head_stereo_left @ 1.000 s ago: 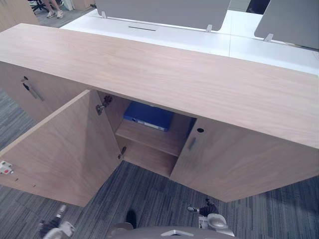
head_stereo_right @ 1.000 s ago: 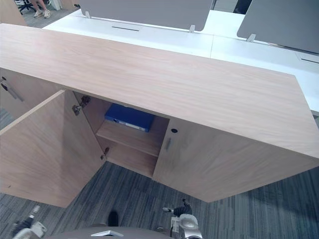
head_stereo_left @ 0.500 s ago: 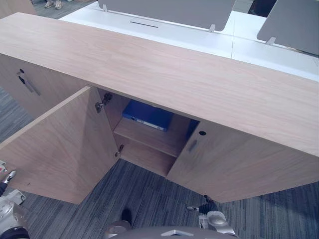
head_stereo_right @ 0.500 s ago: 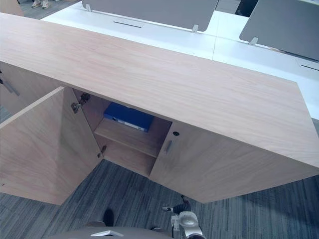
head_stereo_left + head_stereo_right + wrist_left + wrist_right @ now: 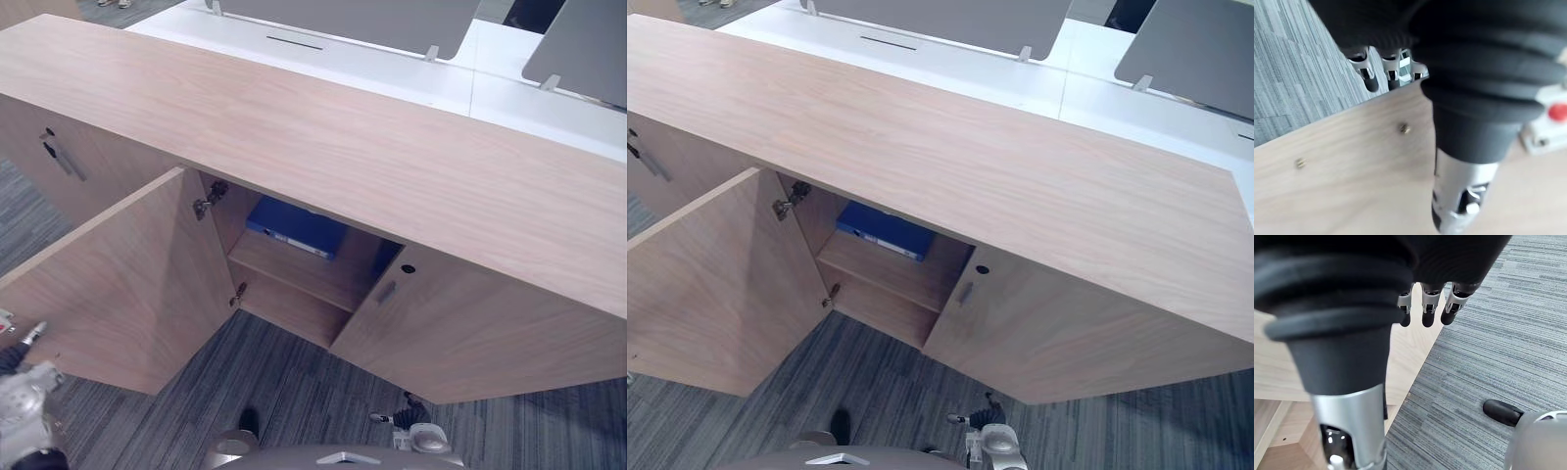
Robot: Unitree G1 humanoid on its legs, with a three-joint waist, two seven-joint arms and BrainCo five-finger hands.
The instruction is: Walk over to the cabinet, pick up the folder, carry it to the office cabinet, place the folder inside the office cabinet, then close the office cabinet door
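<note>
Floor: grey-blue carpet (image 5: 294,382), fine stripes laid in patches, runs up to the front of the office cabinet (image 5: 323,147).
Desks: white desk tops (image 5: 460,88) just behind the cabinet, set side by side with a thin seam between; one narrow dark slot (image 5: 294,42) in the surface.
Screens: grey partition panel (image 5: 343,18) upright on the desks; second panel (image 5: 583,49) further right; pale clips (image 5: 432,53) at their lower edges.
Light: bright and even; desk tops glare white.

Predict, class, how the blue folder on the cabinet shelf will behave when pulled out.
The blue folder looks thick and box-like, so probably stiff, not floppy. It lies flat on the shelf, so it should slide rather than tip.
</note>
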